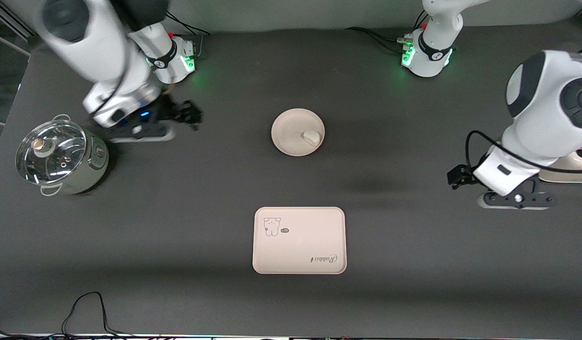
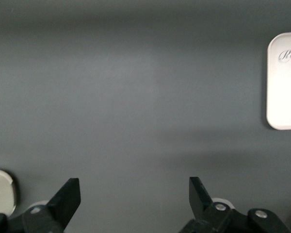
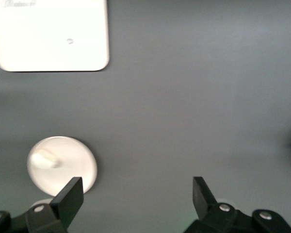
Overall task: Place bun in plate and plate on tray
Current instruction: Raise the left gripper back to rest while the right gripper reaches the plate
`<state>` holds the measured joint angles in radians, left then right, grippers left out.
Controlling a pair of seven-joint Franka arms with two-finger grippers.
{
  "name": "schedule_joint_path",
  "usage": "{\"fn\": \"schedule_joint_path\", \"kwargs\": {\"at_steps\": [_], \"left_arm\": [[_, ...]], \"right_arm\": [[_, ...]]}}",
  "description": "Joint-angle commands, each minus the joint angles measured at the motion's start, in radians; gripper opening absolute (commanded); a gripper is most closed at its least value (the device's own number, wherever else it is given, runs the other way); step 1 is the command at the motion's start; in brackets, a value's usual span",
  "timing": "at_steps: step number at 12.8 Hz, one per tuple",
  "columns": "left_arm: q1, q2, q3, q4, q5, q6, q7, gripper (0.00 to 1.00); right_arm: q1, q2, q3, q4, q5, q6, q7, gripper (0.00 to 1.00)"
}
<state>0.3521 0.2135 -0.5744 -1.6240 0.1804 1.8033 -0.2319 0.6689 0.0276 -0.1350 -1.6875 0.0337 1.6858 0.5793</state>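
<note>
The off-white bun [image 1: 312, 137] lies in the round cream plate [image 1: 287, 128] at the middle of the table. The cream-pink tray [image 1: 299, 240] with the bear drawing lies empty, nearer to the front camera than the plate. My right gripper [image 1: 193, 115] is open and empty over bare table, toward the right arm's end from the plate. Its wrist view shows the gripper [image 3: 136, 194], the plate [image 3: 70, 167], the bun [image 3: 44, 158] and the tray [image 3: 51, 34]. My left gripper [image 1: 455, 177] is open and empty over bare table at the left arm's end. Its wrist view shows the gripper [image 2: 134, 194] and the tray's edge [image 2: 284, 87].
A pot with a glass lid [image 1: 57, 157] stands at the right arm's end of the table. A cream object [image 1: 569, 169] sits at the left arm's end, partly hidden by the left arm. A black cable [image 1: 85, 311] loops at the table's front edge.
</note>
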Motion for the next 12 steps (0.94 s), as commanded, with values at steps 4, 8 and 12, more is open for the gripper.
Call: {"fn": "schedule_joint_path", "kwargs": {"at_steps": [4, 8, 12], "left_arm": [[0.045, -0.134, 0.125, -0.014, -0.151, -0.144, 0.17, 1.0], [0.065, -0.183, 0.148, -0.042, -0.151, -0.099, 0.172, 1.0], [0.085, -0.227, 0.154, -0.068, -0.159, -0.156, 0.189, 1.0]], "right_arm": [[0.303, 0.011, -0.014, -0.012, 0.008, 0.04, 0.321, 1.0], [0.319, -0.001, -0.026, -0.095, 0.083, 0.13, 0.286, 1.0], [0.313, -0.09, -0.029, -0.419, 0.107, 0.444, 0.217, 1.0]]}}
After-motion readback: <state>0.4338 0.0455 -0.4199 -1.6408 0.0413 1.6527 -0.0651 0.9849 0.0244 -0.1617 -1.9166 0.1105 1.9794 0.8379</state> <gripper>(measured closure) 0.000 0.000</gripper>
